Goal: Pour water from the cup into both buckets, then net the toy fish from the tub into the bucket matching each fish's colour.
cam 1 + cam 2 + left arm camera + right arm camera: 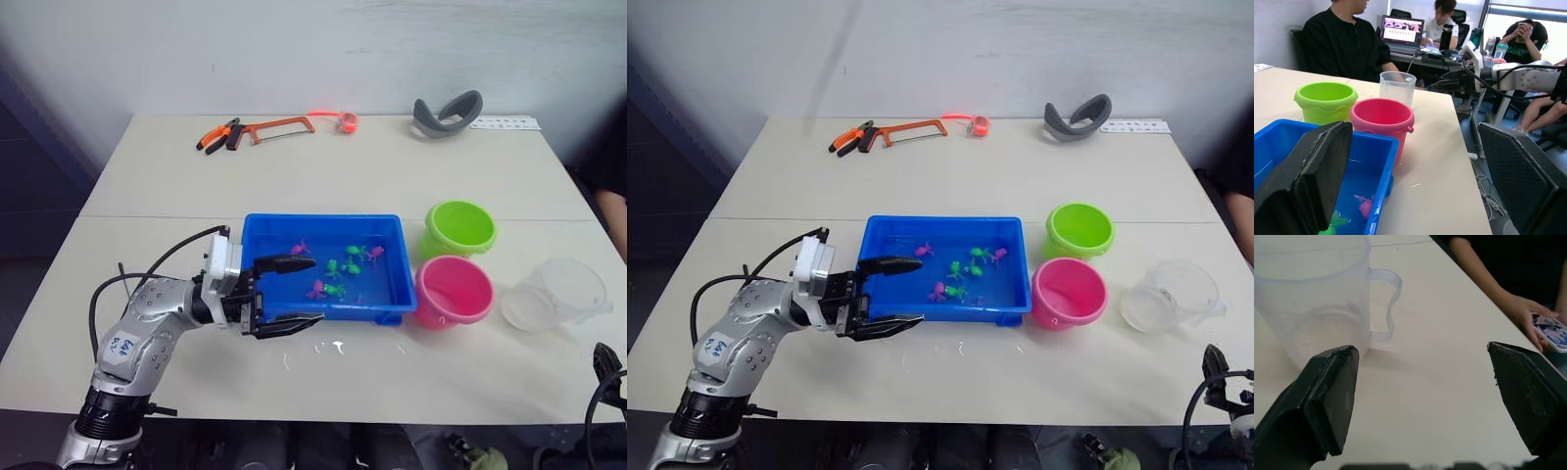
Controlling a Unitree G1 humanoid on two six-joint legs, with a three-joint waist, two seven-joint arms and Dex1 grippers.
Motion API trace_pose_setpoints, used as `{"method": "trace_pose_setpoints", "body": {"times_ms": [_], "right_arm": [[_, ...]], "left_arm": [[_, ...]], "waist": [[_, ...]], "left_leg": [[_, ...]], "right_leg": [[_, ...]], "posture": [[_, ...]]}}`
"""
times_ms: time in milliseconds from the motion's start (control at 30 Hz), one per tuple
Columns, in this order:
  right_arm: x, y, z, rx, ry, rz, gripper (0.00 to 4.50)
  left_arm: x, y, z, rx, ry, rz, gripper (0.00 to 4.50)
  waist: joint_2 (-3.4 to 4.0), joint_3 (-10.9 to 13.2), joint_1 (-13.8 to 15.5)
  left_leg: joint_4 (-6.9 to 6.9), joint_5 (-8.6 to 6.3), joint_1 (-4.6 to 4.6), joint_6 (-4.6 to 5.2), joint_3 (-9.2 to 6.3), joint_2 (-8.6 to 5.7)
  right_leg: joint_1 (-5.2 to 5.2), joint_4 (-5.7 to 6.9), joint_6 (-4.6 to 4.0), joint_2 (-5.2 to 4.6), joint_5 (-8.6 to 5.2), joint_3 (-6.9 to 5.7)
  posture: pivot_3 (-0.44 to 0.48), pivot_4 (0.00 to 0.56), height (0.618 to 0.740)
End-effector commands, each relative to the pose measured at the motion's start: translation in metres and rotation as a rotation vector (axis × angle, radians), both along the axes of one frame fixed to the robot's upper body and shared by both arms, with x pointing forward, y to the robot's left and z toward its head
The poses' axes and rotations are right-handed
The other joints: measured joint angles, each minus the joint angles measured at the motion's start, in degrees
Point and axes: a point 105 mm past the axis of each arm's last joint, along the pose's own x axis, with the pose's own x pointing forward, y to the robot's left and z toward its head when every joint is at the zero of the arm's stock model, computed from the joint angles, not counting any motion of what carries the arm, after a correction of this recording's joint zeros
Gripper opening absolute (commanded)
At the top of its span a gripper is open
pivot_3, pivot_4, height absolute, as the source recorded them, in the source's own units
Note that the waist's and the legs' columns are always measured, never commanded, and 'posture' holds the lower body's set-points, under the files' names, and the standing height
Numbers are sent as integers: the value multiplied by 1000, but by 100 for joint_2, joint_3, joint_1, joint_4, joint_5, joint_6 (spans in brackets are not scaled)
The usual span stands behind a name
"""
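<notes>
My left hand (294, 294) hovers open and empty at the blue tub (257, 231), fish (333, 266) unnetted inside; my right hand (1425, 396) gapes beside the seemingly empty cup (556, 294), buckets (453, 291) standing between.

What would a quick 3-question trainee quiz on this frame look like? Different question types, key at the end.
1. True or false: the left gripper is shut on a fish.
2. Which bucket stands nearer the robot, beside the tub?
A. green bucket
B. pink bucket
C. both equally near
3. Fill in: the cup stands on the table to the robot's ____ of the pink bucket.

Key
1. False. Its fingers are apart and hold nothing, at the tub's near left corner.
2. B.
3. Right. The right gripper is open, just short of the cup, not touching it.
</notes>
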Motion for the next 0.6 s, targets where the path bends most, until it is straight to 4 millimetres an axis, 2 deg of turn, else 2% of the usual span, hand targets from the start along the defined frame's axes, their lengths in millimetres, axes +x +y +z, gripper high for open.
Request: {"method": "trace_pose_setpoints", "body": {"times_ms": [33,267,600], "right_arm": [[12,-8,7,-18,-23,16,4500],[34,-21,3,-11,-42,4,4500],[51,-19,-4,8,-68,14,4500]], "left_arm": [[-6,-2,5,11,-29,-8,4447],[-6,-2,2,37,-40,-9,4447],[-1,1,5,55,-72,7,4447]], "waist": [[2,-1,-1],[2,-1,7],[2,-1,-10]], "left_leg": [[0,1,1,2,1,0],[2,7,-2,3,-1,-1],[4,12,-1,3,0,-3]], "right_leg": [[0,1,1,0,0,0],[0,4,2,3,1,-5],[2,4,4,2,2,-4]], "posture": [[0,150,740],[0,150,740],[0,150,740]]}}
